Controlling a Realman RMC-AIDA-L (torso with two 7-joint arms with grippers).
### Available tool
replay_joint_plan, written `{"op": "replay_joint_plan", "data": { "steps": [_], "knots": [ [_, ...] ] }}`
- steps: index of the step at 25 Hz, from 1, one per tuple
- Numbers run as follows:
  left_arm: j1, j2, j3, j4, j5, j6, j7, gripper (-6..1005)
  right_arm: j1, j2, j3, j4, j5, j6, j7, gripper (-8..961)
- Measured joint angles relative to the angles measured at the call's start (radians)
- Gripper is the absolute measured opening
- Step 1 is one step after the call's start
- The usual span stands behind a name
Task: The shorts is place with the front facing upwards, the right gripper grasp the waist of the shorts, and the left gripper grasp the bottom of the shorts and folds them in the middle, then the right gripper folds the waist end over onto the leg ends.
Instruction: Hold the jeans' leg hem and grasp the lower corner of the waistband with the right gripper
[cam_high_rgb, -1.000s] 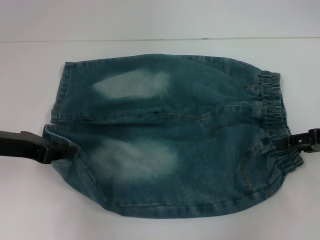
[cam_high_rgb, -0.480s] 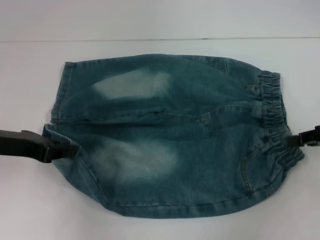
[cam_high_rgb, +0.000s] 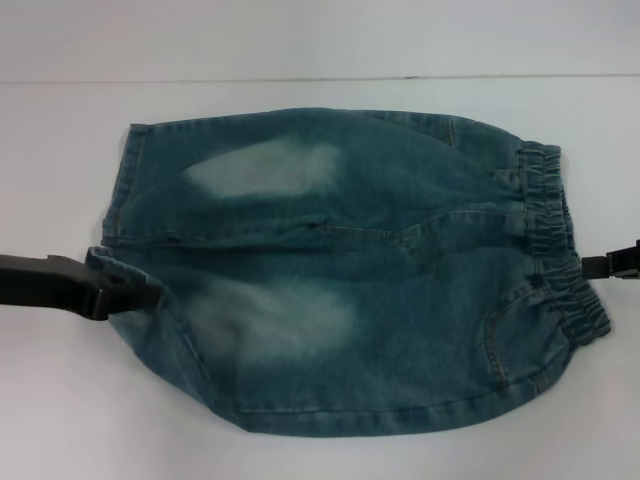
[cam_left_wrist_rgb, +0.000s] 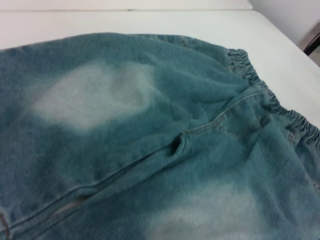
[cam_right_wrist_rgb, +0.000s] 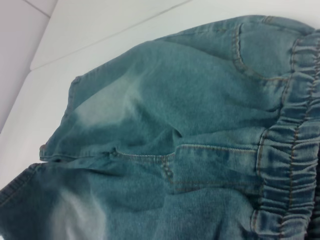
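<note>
I see the shorts (cam_high_rgb: 340, 270) lying unfolded, my left gripper (cam_high_rgb: 125, 290) clamped on the bottom of the shorts (cam_high_rgb: 115, 265) at nine o'clock, my right gripper (cam_high_rgb: 612, 263) at three o'clock, finger state unclear, off the waist of the shorts (cam_high_rgb: 550, 240); both folds remain.

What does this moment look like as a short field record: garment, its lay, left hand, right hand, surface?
garment: shorts, denim with pale patches
lay: spread flat, waist toward the robot's right, leg hems toward its left
left hand: at the near leg's hem, touching the cloth
right hand: at the waistband's outer edge; grip unclear
surface: white table
</note>
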Motion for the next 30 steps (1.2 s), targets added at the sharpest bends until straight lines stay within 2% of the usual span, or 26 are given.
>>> {"op": "replay_joint_plan", "data": {
  "steps": [6, 11, 15, 21, 30],
  "knots": [
    [-0.002, 0.004, -0.004, -0.027, -0.01, -0.009, 0.008, 51, -0.009, -0.006, 0.019, 0.0, 0.004, -0.007, -0.004, 2],
    [-0.004, 0.001, -0.001, -0.029, -0.011, -0.011, 0.008, 51, -0.02, -0.058, 0.111, 0.003, 0.014, -0.07, 0.021, 2],
    [-0.017, 0.001, 0.0, -0.044, -0.014, -0.019, 0.001, 51, -0.026, -0.08, 0.111, 0.003, 0.009, -0.085, 0.036, 3],
    [-0.031, 0.001, 0.016, -0.067, -0.011, -0.039, 0.004, 51, -0.015, -0.09, 0.078, -0.006, 0.002, -0.08, 0.095, 53],
    [-0.037, 0.001, 0.017, -0.046, -0.013, -0.029, 0.0, 52, 0.016, -0.083, -0.048, -0.011, -0.004, -0.061, 0.155, 127]
  ]
}}
